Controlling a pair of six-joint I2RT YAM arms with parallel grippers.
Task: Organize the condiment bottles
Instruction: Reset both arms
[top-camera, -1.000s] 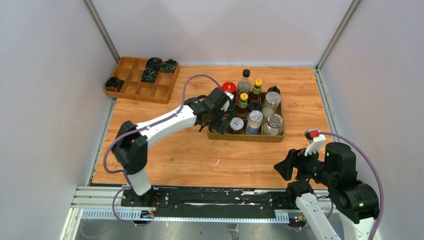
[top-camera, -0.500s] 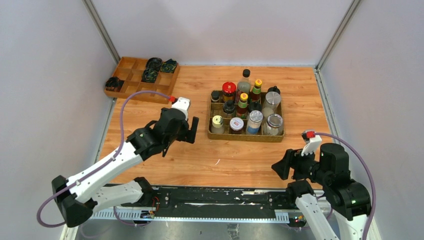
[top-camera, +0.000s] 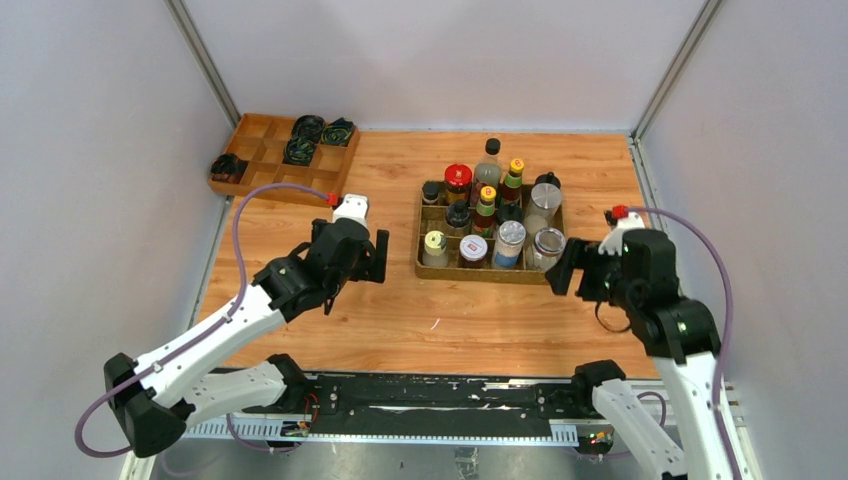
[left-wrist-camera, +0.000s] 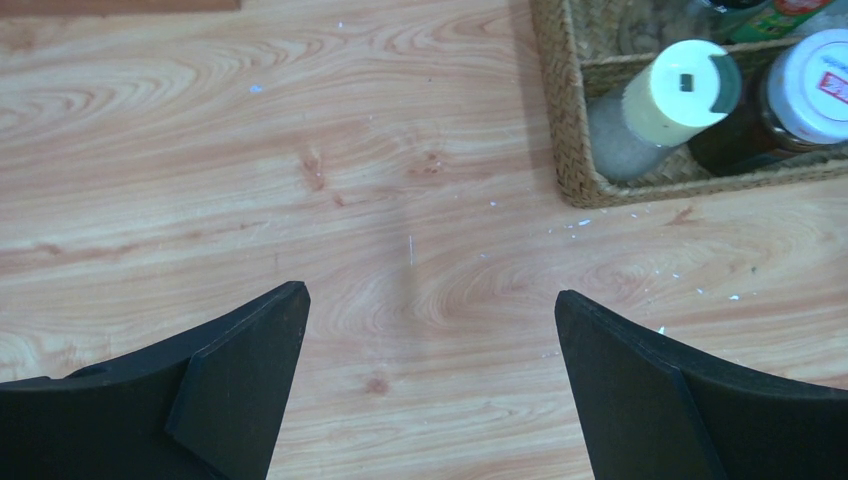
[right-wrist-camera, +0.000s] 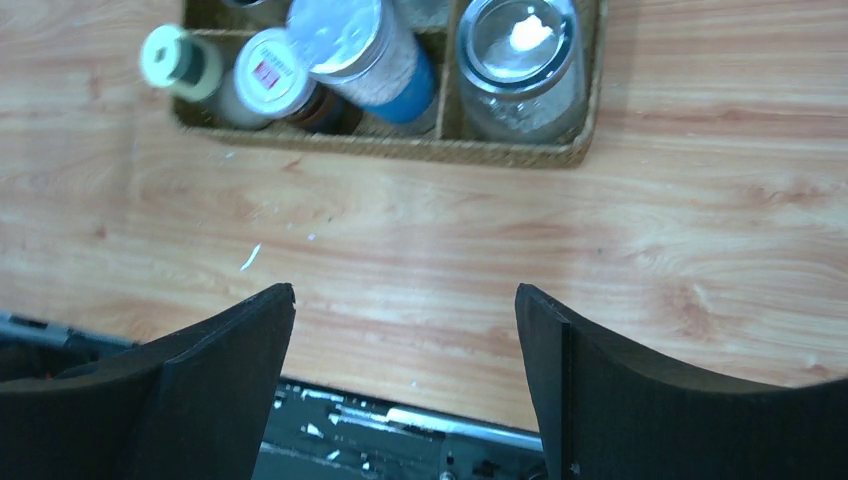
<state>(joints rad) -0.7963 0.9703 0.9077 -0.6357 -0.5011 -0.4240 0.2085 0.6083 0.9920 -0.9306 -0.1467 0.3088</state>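
Observation:
The condiment bottles (top-camera: 488, 215) stand grouped in a woven tray (top-camera: 490, 276) at centre right, with black, red, yellow and silver caps. A cream-capped shaker (left-wrist-camera: 683, 80) fills the tray's front-left corner, beside a white-lidded jar (left-wrist-camera: 815, 85). My left gripper (top-camera: 382, 258) hangs open left of the tray, with bare wood between its fingers (left-wrist-camera: 250, 380). My right gripper (top-camera: 558, 270) is open off the tray's front-right corner and holds nothing. In the right wrist view the right gripper (right-wrist-camera: 405, 290) sits below a clear glass jar (right-wrist-camera: 520, 50) and a blue-labelled shaker (right-wrist-camera: 350, 35).
A wooden compartment box (top-camera: 262, 178) with dark coils sits at the back left. The black base rail (top-camera: 430, 395) runs along the near table edge. Grey walls close in both sides. Small white specks lie on the wood near the tray's front.
My left arm pulled back from the tray toward the front left, with the cream-capped shaker now standing in the front-left compartment. My right arm moved toward the tray's front-right corner, jaws wider.

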